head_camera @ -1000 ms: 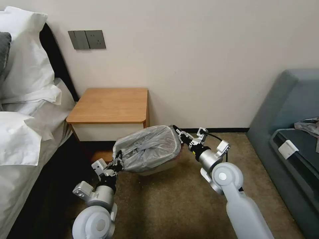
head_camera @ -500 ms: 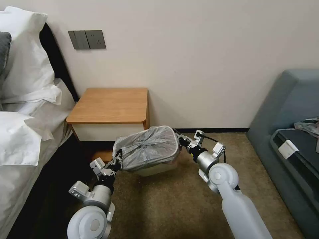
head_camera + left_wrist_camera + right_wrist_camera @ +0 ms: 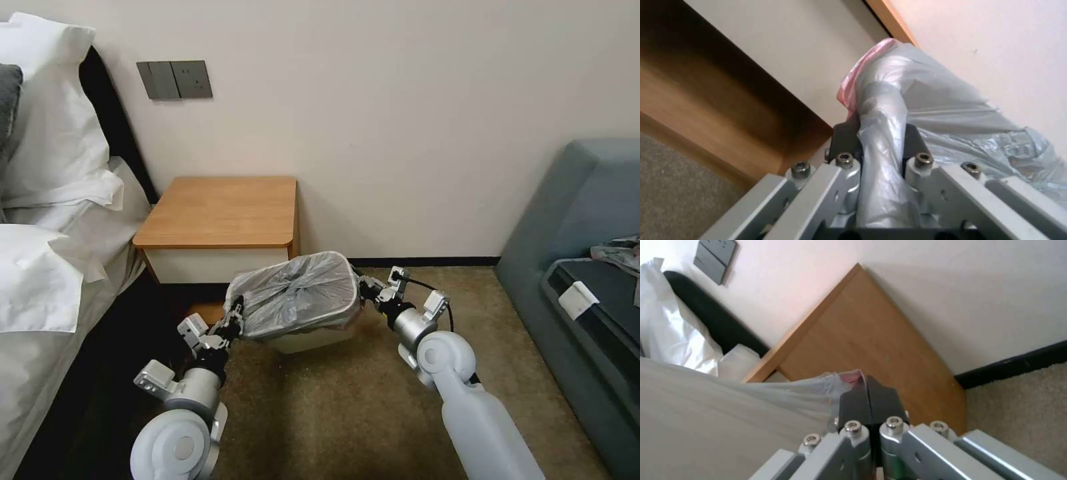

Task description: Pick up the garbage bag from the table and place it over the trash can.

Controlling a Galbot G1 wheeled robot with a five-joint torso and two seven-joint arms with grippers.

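Note:
The grey translucent garbage bag (image 3: pixel 297 293) is stretched over the top of the cream-white trash can (image 3: pixel 308 340), which stands on the carpet in front of the table (image 3: pixel 220 210). My left gripper (image 3: pixel 233 321) is shut on the bag's left edge; the left wrist view shows the grey plastic (image 3: pixel 889 133) with its pink rim pinched between the fingers (image 3: pixel 844 140). At the bag's right edge my right gripper (image 3: pixel 363 285) is shut too, its black fingers (image 3: pixel 869 400) pressed together on the bag (image 3: pixel 729 400). Most of the can is hidden under the bag.
A bed (image 3: pixel 47 267) with white pillows lies to the left, close to my left arm. At the right stands a grey sofa (image 3: pixel 587 267). The wall is just behind the table. Brown carpet (image 3: pixel 347 413) spreads in front of the can.
My right gripper has lowered the bag, and it now sits lower around the can's rim. My right arm has drawn down and slightly inward.

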